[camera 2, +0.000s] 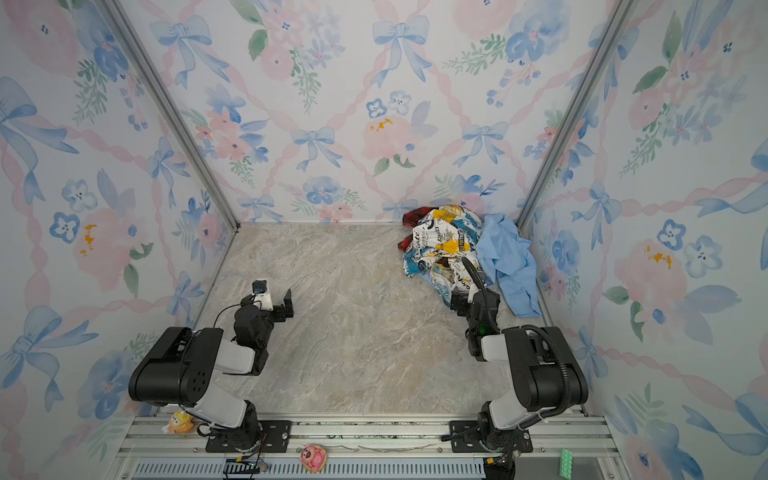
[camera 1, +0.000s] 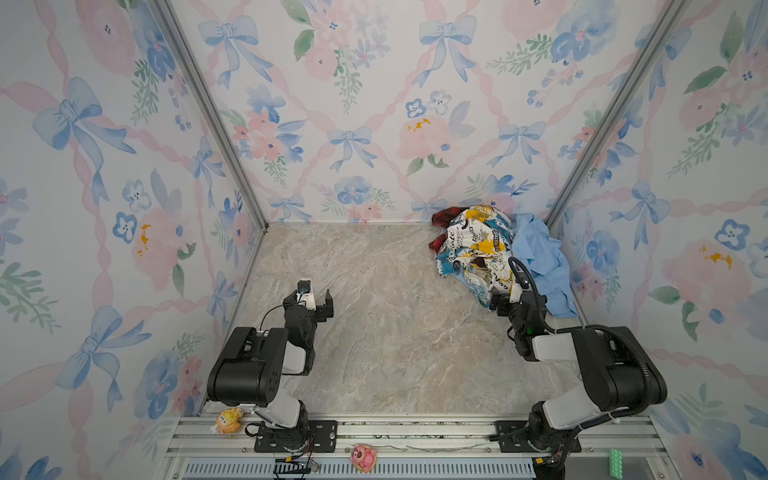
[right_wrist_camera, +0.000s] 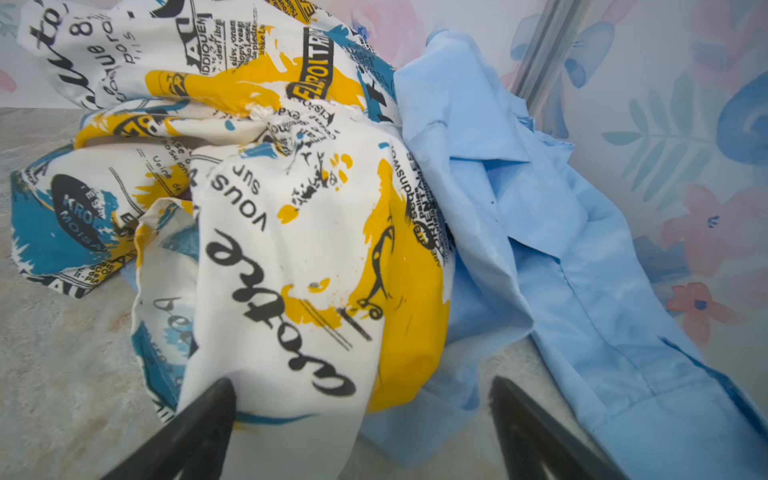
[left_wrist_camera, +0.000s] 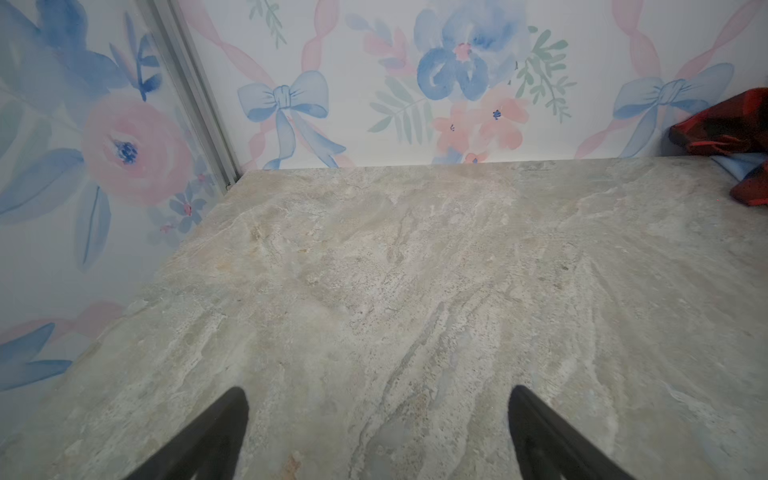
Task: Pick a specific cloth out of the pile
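Observation:
The pile (camera 1: 490,253) lies in the back right corner of the table in both top views. On top is a white cloth (right_wrist_camera: 291,249) with yellow, teal and black print. A plain light blue shirt (right_wrist_camera: 540,228) lies against its right side. Only red-and-black edges of the cloth (camera 1: 442,218) (camera 2: 415,216) (left_wrist_camera: 731,129) show at the pile's far left; the rest is buried. My right gripper (right_wrist_camera: 361,390) (camera 1: 505,299) is open at the pile's near edge, and one fingertip (right_wrist_camera: 216,399) rests against the white cloth. Over bare table on the left, my left gripper (left_wrist_camera: 376,399) (camera 1: 309,296) is open and holds nothing.
Flowered walls enclose the marble table (camera 1: 374,324) on three sides, with metal posts in the back corners. On the front rail sit a yellow toy (camera 1: 229,419), a pink toy (camera 1: 363,457) and a green brick (camera 1: 615,461).

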### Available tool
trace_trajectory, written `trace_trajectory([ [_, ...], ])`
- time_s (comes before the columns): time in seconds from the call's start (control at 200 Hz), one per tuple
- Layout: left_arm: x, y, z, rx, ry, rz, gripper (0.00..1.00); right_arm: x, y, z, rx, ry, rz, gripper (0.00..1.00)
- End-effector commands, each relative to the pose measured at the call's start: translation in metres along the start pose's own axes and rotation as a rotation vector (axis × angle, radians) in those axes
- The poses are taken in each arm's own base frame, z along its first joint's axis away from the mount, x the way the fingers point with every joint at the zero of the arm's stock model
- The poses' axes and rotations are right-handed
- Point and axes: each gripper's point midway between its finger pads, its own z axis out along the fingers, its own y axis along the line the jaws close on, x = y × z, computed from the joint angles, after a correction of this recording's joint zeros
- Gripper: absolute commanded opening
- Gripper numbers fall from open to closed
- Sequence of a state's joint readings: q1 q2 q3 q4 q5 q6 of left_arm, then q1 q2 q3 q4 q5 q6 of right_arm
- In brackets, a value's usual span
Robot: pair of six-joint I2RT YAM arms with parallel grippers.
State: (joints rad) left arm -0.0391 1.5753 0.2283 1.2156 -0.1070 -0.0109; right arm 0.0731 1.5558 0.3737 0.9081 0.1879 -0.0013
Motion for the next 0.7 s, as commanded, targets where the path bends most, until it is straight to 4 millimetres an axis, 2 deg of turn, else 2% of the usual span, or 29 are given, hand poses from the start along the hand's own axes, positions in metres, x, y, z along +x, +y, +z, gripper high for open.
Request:
trace_trajectory([
  [0.0,-0.006,-0.001,0.002,-0.001,-0.016,-0.005,0.98,-0.011,0.000,0.002,-0.004,-0.026,0.012,0.97],
  [0.605,-0.008,0.000,0.001,0.039,-0.022,-0.028,0.98,-0.011,0.003,0.001,-0.018,-0.030,0.004,0.97],
  [0.695,-0.018,0.007,-0.009,-0.028,-0.056,-0.026,0.98,-0.013,-0.008,-0.005,0.019,-0.061,0.044,0.97],
])
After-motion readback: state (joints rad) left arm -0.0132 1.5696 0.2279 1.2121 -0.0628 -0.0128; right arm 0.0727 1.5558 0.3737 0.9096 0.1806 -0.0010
